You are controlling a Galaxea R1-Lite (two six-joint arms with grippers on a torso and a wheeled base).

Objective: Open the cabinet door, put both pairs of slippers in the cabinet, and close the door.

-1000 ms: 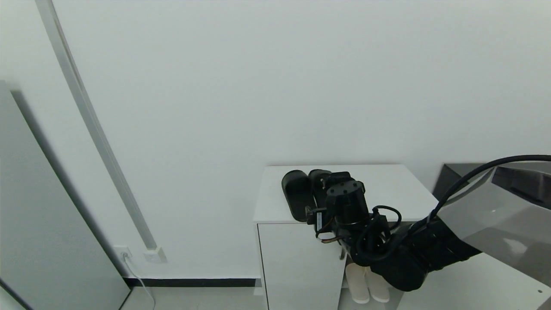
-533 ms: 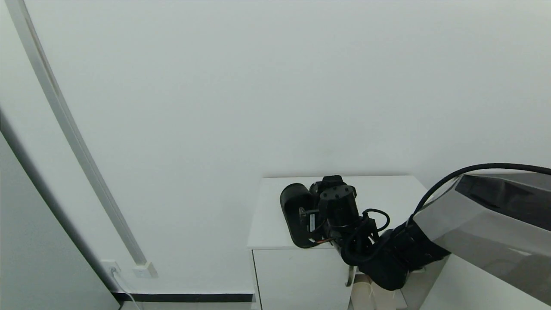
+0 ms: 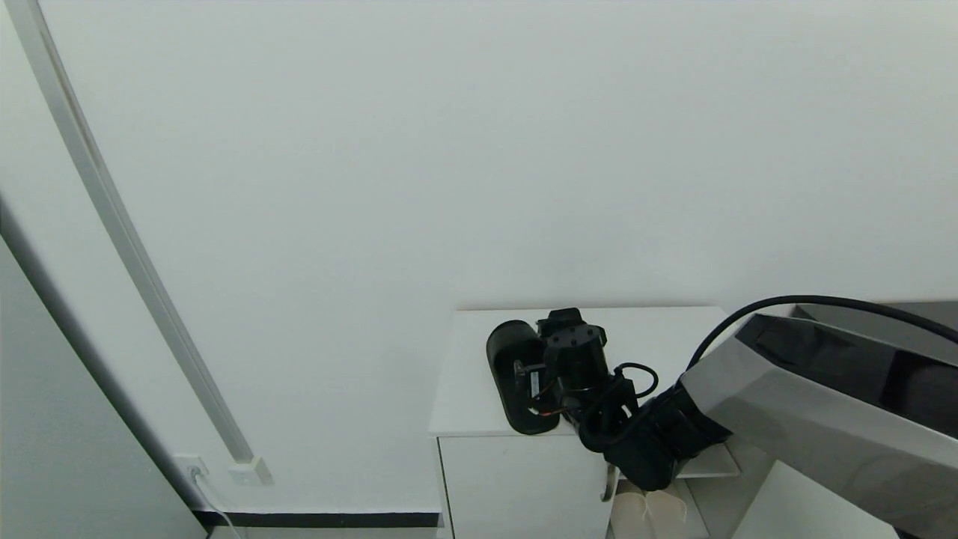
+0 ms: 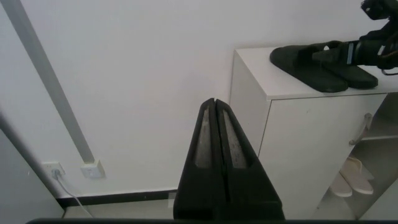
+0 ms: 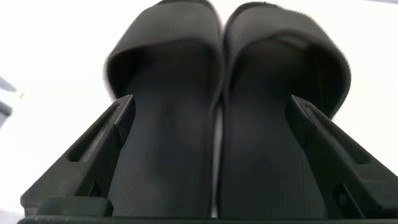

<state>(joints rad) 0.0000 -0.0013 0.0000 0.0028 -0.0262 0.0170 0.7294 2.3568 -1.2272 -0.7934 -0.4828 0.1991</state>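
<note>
Closest to the robot, the left gripper [image 4: 215, 109] hangs with fingers pressed together, short of the white cabinet [image 3: 464, 389]. Farther on, the right gripper [image 5: 211, 106] has its fingers spread astride the heels of the black slippers [image 5: 165, 149], which lie side by side toward the cabinet top's 9 o'clock edge, long axes running 6 to 12, toes to the wall. They look light, soft and bendy, so squeezing both outer sides near mid-length seems safest.
</note>
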